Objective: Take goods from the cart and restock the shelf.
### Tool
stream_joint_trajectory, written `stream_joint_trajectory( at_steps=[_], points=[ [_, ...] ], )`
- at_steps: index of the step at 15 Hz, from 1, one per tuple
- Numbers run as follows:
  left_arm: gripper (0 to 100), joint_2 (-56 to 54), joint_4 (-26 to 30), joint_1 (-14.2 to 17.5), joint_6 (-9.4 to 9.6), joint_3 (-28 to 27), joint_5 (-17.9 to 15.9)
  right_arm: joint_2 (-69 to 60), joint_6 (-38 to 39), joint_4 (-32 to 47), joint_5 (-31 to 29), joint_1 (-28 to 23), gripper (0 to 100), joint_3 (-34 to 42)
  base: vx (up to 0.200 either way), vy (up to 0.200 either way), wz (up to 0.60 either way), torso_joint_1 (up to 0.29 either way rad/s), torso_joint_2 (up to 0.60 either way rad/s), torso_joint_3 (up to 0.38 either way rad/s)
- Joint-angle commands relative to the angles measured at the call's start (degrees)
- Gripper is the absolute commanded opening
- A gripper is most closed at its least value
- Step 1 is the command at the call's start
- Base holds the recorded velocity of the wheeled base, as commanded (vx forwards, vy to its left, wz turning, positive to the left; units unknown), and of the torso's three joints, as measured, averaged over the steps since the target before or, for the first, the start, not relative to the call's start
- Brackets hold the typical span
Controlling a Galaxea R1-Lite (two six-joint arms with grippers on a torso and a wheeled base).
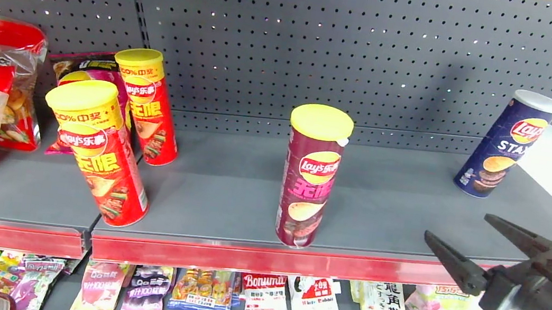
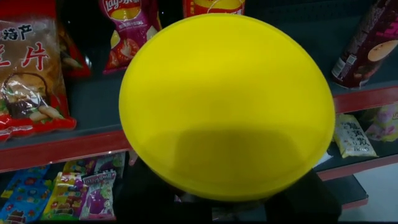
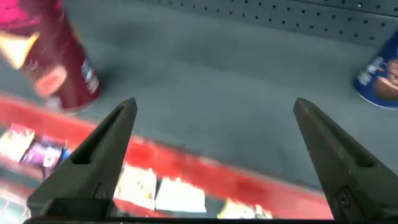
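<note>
Right gripper (image 1: 458, 228) wide open, empty, before shelf (image 1: 387, 201) front edge.

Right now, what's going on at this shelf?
The robot is restocking the grey metal shelf. Its right end effector is open and empty at the shelf's front edge, between the maroon yellow-lidded chip can and the blue chip can. A round yellow lid sits right before the left wrist camera, facing the shelf; the grip is hidden.

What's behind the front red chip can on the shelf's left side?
A second red can and a magenta chip bag against the pegboard; the bag's lower part is covered.
</note>
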Motion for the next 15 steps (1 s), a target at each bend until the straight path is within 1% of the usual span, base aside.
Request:
stream_joint_trajectory(
  at_steps=[1, 2, 3, 4, 5, 6, 7, 8, 9, 10, 11, 12, 13, 14, 15],
  points=[
    [0, 1.69, -0.06, -0.01, 0.08, -0.17, -0.08, -14.58, -2.48, 13.98, 2.94, -3.53, 100, -5.08, 0.0, 0.0, 0.0, 0.0, 0.0, 0.0],
    [0, 2.92, -0.23, -0.1, 0.17, -0.35, -0.08, -23.89, -3.62, 34.89, 3.37, -8.27, 100, -13.52, 0.0, 0.0, 0.0, 0.0, 0.0, 0.0],
    [0, 3.28, -0.23, -0.01, 0.87, -0.26, -0.08, -30.84, -3.62, 50.1, 2.94, -10.91, 100, -18.53, 0.0, 0.0, 0.0, 0.0, 0.0, 0.0],
    [0, 3.01, -0.23, -0.1, 2.19, 0.18, -0.08, -36.46, -3.62, 60.38, 2.06, -13.2, 100, -20.64, 0.0, 0.0, 0.0, 0.0, 0.0, 0.0],
    [0, 2.84, -0.15, -0.01, 2.81, 0.36, -0.08, -40.06, -3.53, 66.18, 0.3, -15.57, 100, -21.51, 0.0, 0.0, 0.0, 0.0, 0.0, 0.0],
    [0, 2.75, -0.15, -0.01, 2.98, 0.53, -0.08, -43.05, -3.18, 69.7, -0.76, -18.47, 100, -21.34, 0.0, 0.0, 0.0, 0.0, 0.0, 0.0],
    [0, 2.75, -0.32, -0.1, 2.98, 1.41, -0.43, -48.59, -2.91, 74.53, -1.11, -25.85, 100, -19.49, 0.0, 0.0, 0.0, 0.0, 0.0, 0.0],
    [0, 2.57, -0.32, -0.01, 2.98, 1.85, -0.87, -51.31, -2.91, 76.99, -1.02, -31.48, 100, -17.82, 0.0, 0.0, 0.0, 0.0, 0.0, 0.0],
    [0, 2.48, -0.32, -0.01, 2.98, 2.11, -1.14, -55.45, -3.09, 78.14, -0.14, -38.16, 100, -14.66, 0.0, 0.0, 0.0, 0.0, 0.0, 0.0],
    [0, 2.22, -0.32, -0.01, 2.98, 2.11, -1.14, -58.61, -3.53, 77.52, 1.88, -41.32, 100, -10.62, 0.0, 0.0, 0.0, 0.0, 0.0, 0.0],
    [0, 2.05, -0.32, -0.01, 2.98, 2.2, -1.14, -61.07, -4.06, 75.94, 5.66, -41.32, 100, -7.36, 0.0, 0.0, 0.0, 0.0, 0.0, 0.0],
    [0, 1.87, -0.32, -0.01, 2.98, 2.38, -1.14, -63.88, -4.41, 72.25, 11.11, -39.56, 100, -2.97, 0.0, 0.0, 0.0, 0.0, 0.0, 0.0],
    [0, 1.52, -0.32, -0.01, 2.98, 2.47, -1.22, -64.15, -5.46, 64.34, 15.42, -39.21, 100, 2.39, 0.0, 0.0, 0.0, 0.0, 0.0, 0.0],
    [0, 1.25, -0.32, -0.01, 2.9, 2.47, -1.22, -63.0, -5.46, 55.81, 16.56, -38.24, 100, 6.61, 0.0, 0.0, 0.0, 0.0, 0.0, 0.0],
    [0, 1.17, -0.32, -0.01, 2.72, 2.47, -1.14, -61.16, -5.46, 53.0, 16.91, -37.45, 100, 8.1, 0.0, 0.0, 0.0, 0.0, 0.0, 0.0]
  ],
)
